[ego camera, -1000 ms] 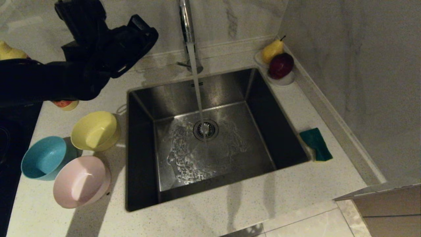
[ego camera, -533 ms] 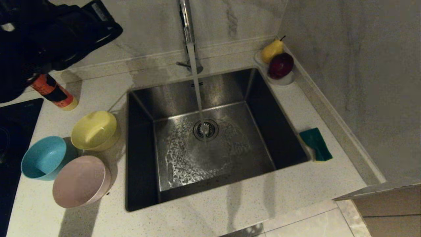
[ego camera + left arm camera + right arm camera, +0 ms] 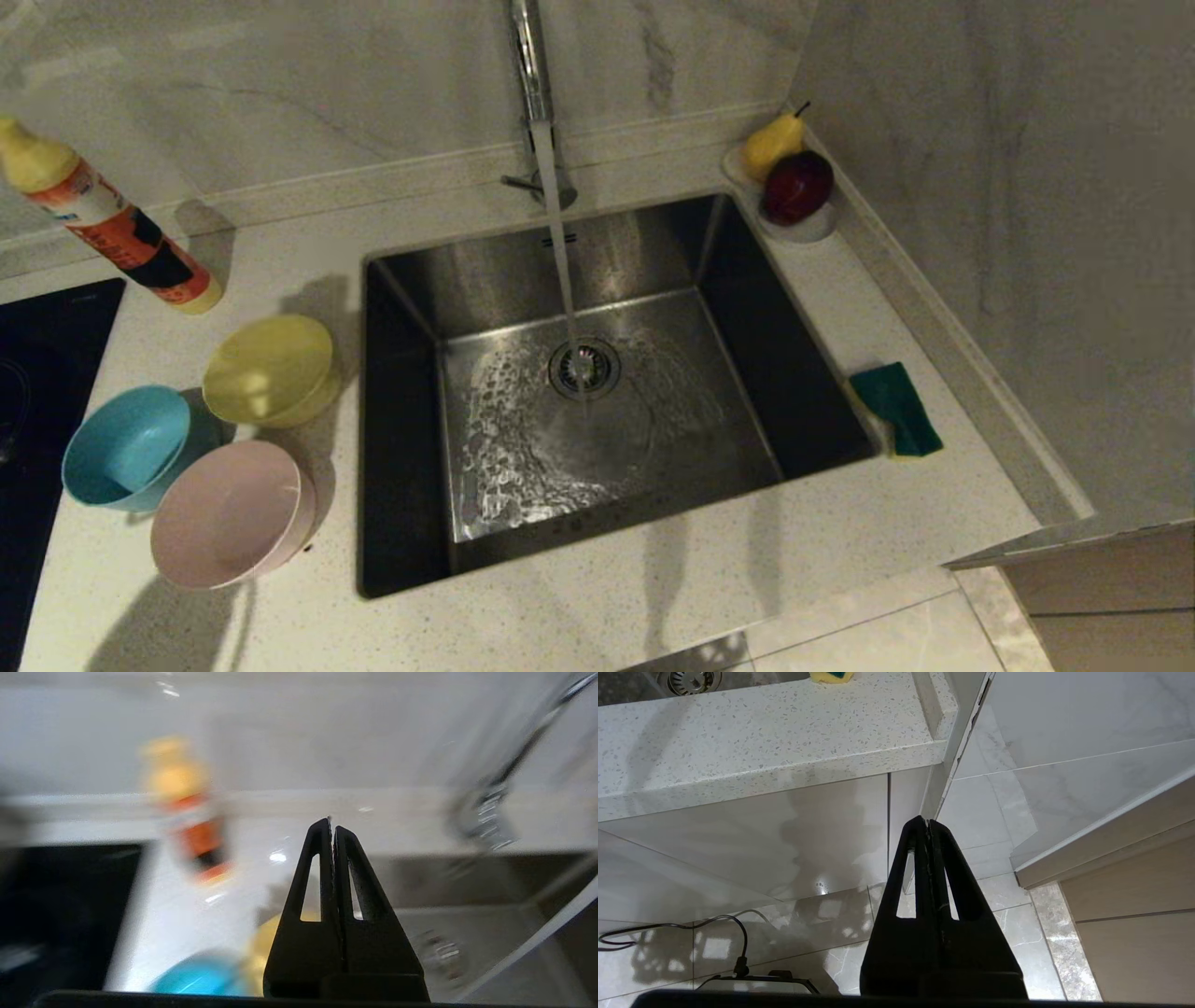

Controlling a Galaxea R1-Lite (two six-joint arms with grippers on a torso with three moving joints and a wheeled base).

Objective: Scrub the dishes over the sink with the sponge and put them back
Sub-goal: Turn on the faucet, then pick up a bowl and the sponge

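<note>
Left claw point(image 3: 332, 828) has left the head view, closed, empty; water fills no bowl point(image 3: 271, 369).

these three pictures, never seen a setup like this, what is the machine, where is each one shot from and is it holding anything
This is a two-armed robot at a kitchen counter. The wide picture comes from a camera on its head, looking down. The other two come from cameras on its wrists, behind the fingers.

The head view shows a steel sink with the tap running. On the counter to the robot's left sit a yellow bowl, a blue bowl and a pink bowl, with a bottle behind them. To its right lies a green and yellow sponge; a pear and a dark red fruit sit in the far corner.

No arm shows in the head view. The left gripper is shut and empty, above the counter near the bowls. The right gripper is shut and empty too, parked just past the counter edge and above its height, angled toward the floor.
</note>
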